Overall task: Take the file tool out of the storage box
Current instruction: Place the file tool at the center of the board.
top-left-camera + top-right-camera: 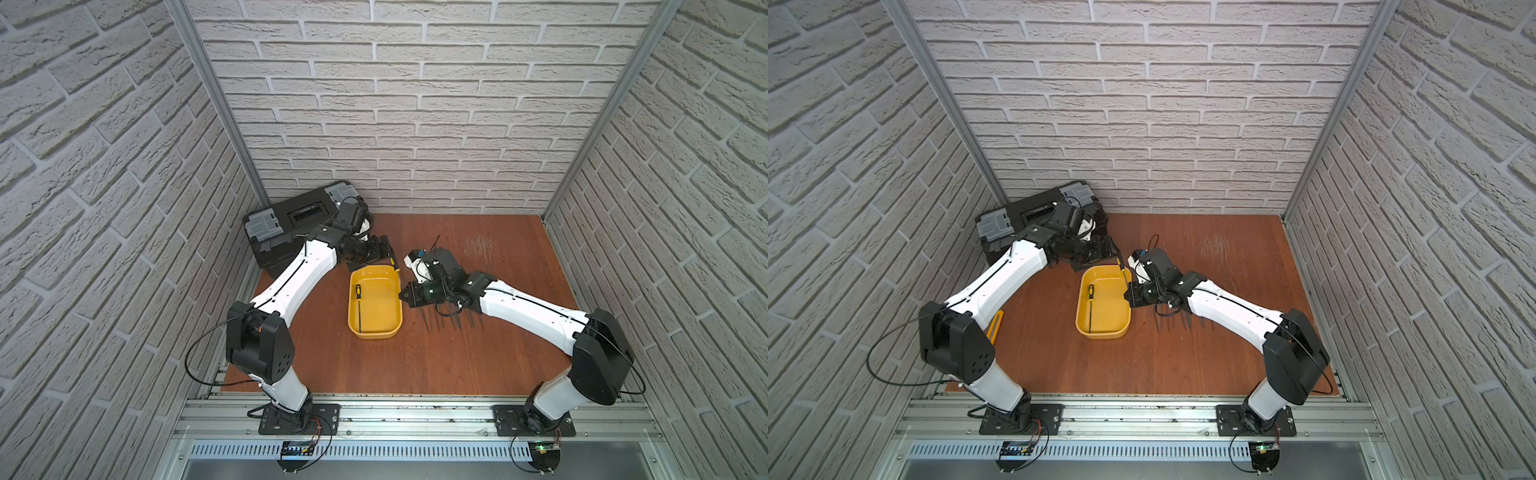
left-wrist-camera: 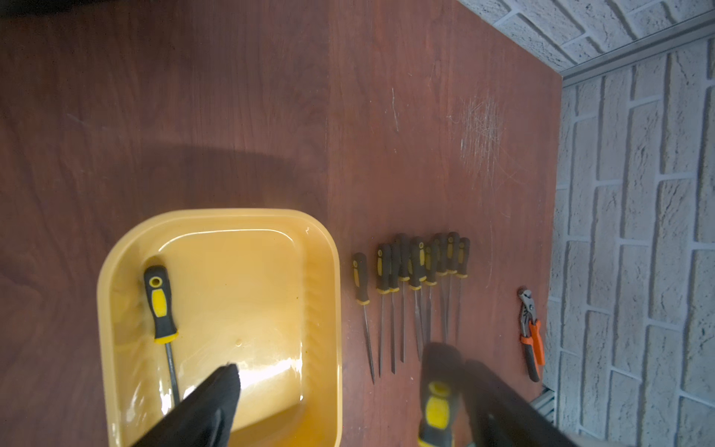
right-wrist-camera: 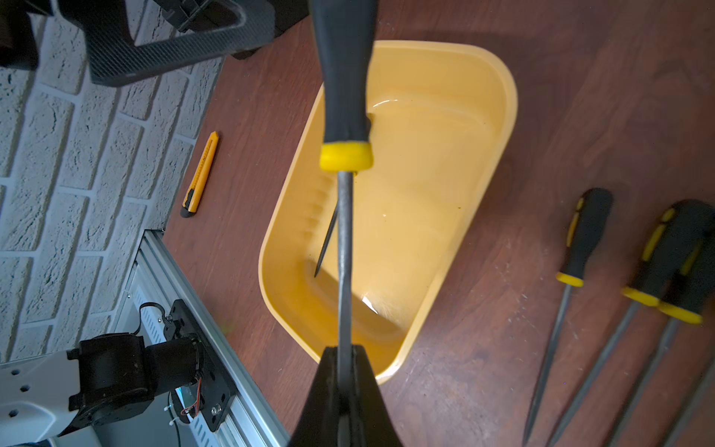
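The yellow storage box [image 1: 375,335] sits mid-table in both top views. One black-and-yellow file tool [image 3: 342,240] hangs over the box's far right corner. My right gripper [image 3: 342,350] is shut on its steel blade, handle pointing away. My left gripper [image 2: 354,377] is open, and that file's handle [image 2: 437,410] stands between its spread fingers, close to one of them. A second file [image 2: 159,302] lies inside the box along its left wall [image 1: 358,298]. In a top view the right gripper [image 1: 405,296] is at the box's right rim and the left gripper [image 1: 384,249] is behind the box.
Several files [image 2: 414,267] [image 1: 449,322] lie in a row on the table right of the box, partly under the right arm. Orange-handled pliers [image 2: 532,336] lie near the right wall. A yellow utility knife [image 3: 201,174] lies by the left wall. A black toolbox [image 1: 291,224] fills the back left corner.
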